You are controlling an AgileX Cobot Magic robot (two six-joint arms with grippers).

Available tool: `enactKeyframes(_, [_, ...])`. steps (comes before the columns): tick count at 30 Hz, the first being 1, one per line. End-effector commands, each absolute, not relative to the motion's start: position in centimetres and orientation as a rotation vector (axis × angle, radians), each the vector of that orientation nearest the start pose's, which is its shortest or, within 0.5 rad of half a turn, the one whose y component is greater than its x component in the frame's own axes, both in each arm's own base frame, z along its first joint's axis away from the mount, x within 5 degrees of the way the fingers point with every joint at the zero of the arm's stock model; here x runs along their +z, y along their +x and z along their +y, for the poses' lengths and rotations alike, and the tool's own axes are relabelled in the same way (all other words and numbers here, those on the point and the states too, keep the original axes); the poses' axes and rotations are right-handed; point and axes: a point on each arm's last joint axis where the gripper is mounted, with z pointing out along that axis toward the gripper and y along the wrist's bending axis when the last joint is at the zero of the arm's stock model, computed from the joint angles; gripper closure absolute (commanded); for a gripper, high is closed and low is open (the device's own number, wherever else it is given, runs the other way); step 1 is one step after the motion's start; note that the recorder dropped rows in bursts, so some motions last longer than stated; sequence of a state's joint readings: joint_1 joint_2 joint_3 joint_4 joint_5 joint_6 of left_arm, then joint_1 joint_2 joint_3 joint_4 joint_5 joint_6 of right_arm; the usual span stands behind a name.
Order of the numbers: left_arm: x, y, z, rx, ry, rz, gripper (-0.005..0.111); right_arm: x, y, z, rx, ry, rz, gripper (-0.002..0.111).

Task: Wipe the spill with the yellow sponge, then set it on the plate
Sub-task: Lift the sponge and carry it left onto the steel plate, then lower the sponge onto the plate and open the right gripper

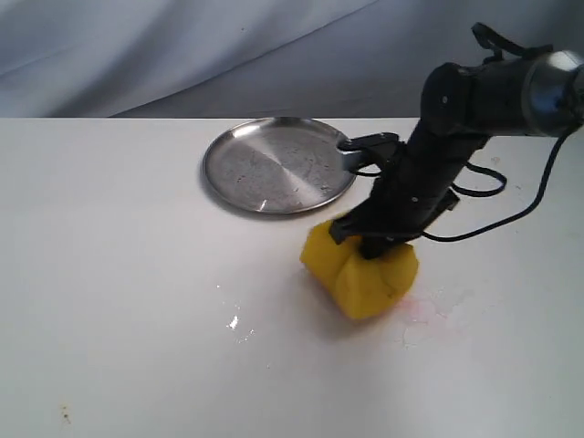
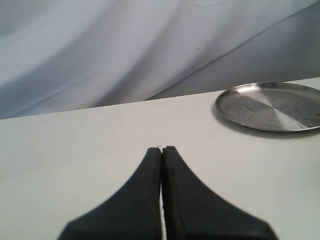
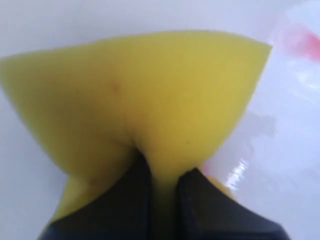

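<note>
The yellow sponge (image 1: pixel 360 274) hangs just above the white table, pinched in at its top, with my right gripper (image 1: pixel 370 245) shut on it from above. In the right wrist view the sponge (image 3: pixel 140 85) bulges out on both sides of the right gripper (image 3: pixel 162 167). No pale tan-yellow spill shows; the table under the sponge is hidden. The silver plate (image 1: pixel 278 164) lies bare behind and to the left of the sponge. My left gripper (image 2: pixel 161 148) is shut on nothing above bare table, with the plate (image 2: pixel 272 106) ahead of it. It is out of the exterior view.
A faint pink-red smear (image 1: pixel 427 310) with wet film lies right beside the sponge, and it shows as a pink-red smear (image 3: pixel 300 40) in the right wrist view. Small wet glints (image 1: pixel 235 321) sit to the sponge's left. A black cable (image 1: pixel 484 196) hangs off the right arm. Grey cloth backs the table.
</note>
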State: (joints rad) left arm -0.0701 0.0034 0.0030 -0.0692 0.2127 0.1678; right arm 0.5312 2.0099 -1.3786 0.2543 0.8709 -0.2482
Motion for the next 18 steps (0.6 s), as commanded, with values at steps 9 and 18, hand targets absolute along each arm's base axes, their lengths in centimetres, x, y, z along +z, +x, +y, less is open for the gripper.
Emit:
enactKeyframes(9, [19.5, 5.6, -0.5, 0.006, 0.147, 1.682, 0.107, 22.5, 36.5, 27.1, 0.558, -0.701, 2.474, 0.108])
enactKeyframes(18, [19.5, 5.6, -0.5, 0.006, 0.147, 1.682, 0.107, 21.2, 42.0, 30.3, 0.625, -0.553, 2.419, 0.108])
